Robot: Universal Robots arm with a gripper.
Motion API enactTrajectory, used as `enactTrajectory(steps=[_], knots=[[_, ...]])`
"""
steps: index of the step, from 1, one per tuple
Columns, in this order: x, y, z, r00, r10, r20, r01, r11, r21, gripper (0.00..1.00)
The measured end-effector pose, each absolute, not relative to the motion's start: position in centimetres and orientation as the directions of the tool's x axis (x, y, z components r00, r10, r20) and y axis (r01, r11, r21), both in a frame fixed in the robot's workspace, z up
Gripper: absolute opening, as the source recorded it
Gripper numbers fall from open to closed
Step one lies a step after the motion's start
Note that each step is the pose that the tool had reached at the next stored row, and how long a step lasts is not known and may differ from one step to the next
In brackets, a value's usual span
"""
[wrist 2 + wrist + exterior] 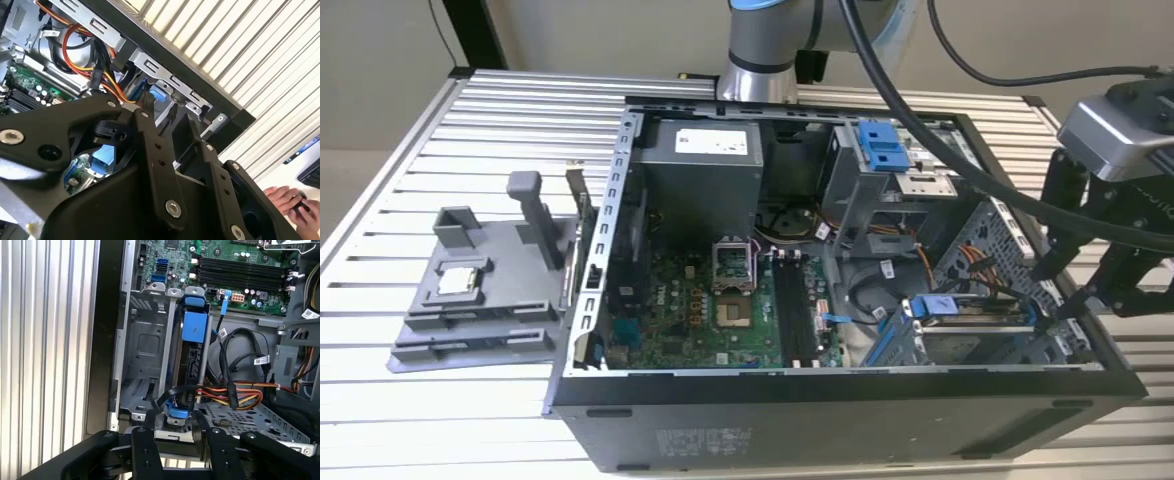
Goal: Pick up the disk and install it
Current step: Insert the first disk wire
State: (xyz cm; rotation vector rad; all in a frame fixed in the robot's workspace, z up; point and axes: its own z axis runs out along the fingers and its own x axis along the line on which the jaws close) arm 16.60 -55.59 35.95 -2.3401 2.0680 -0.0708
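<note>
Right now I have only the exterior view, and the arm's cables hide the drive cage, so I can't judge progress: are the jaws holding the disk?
Observer: No. In the first wrist view the gripper has its jaws open and empty. The disk stands in a bay of the drive cage.
Operator: Anything across the disk?
Observer: A black cable loops over one end, and an orange, red and yellow wire bundle reaches it.
Operator: And the bay beside it?
Observer: The neighbouring bay shows bare metal.
</note>
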Motion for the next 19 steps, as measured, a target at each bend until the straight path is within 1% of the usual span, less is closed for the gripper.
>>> enactTrajectory(steps=[5,8,14,19], knots=[[16.6,-55.59,35.68,0.163,-0.986,0.027,-0.984,-0.165,-0.066,1.0],[16.61,-55.65,35.57,0.172,-0.985,0.033,-0.982,-0.174,-0.07,1.0],[16.46,-55.68,35.5,0.173,-0.981,0.085,-0.981,-0.179,-0.07,1.0],[15.95,-55.68,34.97,0.172,-0.98,0.096,-0.98,-0.18,-0.079,1.0]])
